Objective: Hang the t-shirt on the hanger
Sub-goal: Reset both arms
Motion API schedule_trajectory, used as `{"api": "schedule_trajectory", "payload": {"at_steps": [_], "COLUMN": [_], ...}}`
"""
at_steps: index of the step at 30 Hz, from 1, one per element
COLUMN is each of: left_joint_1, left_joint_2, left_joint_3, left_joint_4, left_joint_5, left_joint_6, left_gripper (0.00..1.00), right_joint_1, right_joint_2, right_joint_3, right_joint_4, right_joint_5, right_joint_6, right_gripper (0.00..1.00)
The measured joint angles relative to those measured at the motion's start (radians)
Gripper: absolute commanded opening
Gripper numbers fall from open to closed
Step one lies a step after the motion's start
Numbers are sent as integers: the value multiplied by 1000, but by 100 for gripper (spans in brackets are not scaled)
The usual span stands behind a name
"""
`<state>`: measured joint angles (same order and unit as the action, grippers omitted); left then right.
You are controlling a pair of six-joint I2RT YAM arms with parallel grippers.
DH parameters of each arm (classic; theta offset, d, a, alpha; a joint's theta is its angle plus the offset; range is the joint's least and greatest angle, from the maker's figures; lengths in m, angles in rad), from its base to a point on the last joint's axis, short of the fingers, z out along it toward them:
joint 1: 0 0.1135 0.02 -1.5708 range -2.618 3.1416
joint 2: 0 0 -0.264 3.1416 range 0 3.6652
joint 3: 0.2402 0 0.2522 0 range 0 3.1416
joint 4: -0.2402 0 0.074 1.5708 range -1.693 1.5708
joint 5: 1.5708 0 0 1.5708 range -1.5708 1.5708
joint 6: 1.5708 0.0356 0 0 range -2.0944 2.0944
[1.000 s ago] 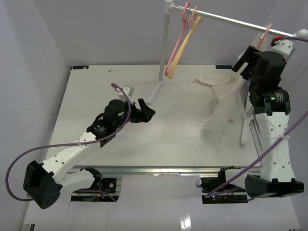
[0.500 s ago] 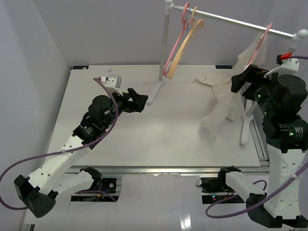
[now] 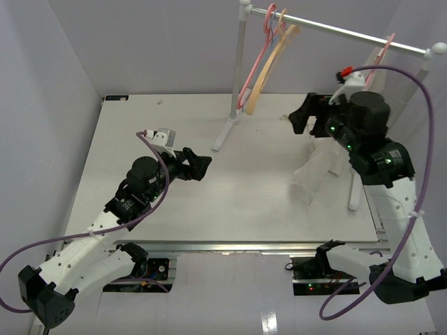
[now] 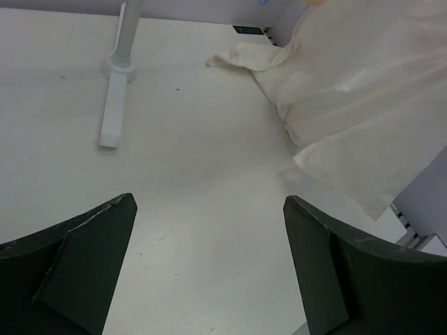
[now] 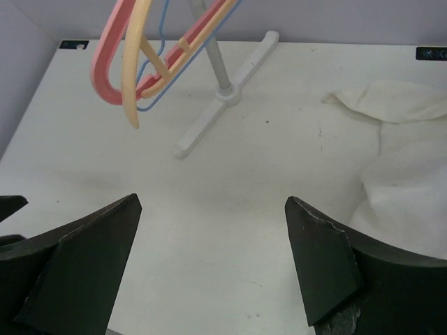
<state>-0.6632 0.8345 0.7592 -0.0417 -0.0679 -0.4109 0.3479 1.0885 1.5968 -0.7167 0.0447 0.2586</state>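
Hanging at the rack's [image 3: 328, 26] right end, the hanger [image 3: 383, 50] shows only its top above the right arm [image 3: 391, 167]. That arm hides whether the t-shirt [image 3: 312, 176] is on it. The cloth trails below, its long axis running down and away from the rack. The right gripper [image 3: 302, 115], jaws spread and empty, sits just beside the cloth. The left gripper [image 3: 202, 169], likewise spread and empty, is well apart, near the rack's left foot.
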Motion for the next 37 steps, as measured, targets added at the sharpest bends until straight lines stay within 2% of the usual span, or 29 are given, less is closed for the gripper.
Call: {"api": "schedule_trajectory", "payload": {"at_steps": [3, 8, 12, 16, 19, 24, 30, 37], "left_joint_1": [0, 0, -2, -29, -68, -140, -155, -162], "left_joint_2": [-18, -85, -144, -173, -163, -155, -164, -173], "left_joint_3": [-61, -174, -250, -317, -329, -352, -392, -392], "left_joint_4": [15, 58, 95, 122, 118, 128, 133, 144], "left_joint_5": [2, 1, -1, -16, -42, -99, -106, -120], "left_joint_6": [-11, -35, -54, -60, -52, -21, 5, 14], "left_gripper": [98, 98, 98, 98, 98, 98, 98, 98], "right_joint_1": [170, 407, 523, 605, 619, 618, 619, 619], "right_joint_2": [45, 5, -59, -177, -209, -159, -184, -267], "right_joint_3": [-73, -252, -410, -656, -763, -835, -963, -976], "right_joint_4": [54, 127, 217, 344, 389, 438, 535, 608], "right_joint_5": [106, 264, 357, 422, 476, 566, 537, 513], "right_joint_6": [0, 3, 18, 31, 50, 63, 29, 22], "right_gripper": [90, 90, 90, 90, 90, 90, 90, 90]}}
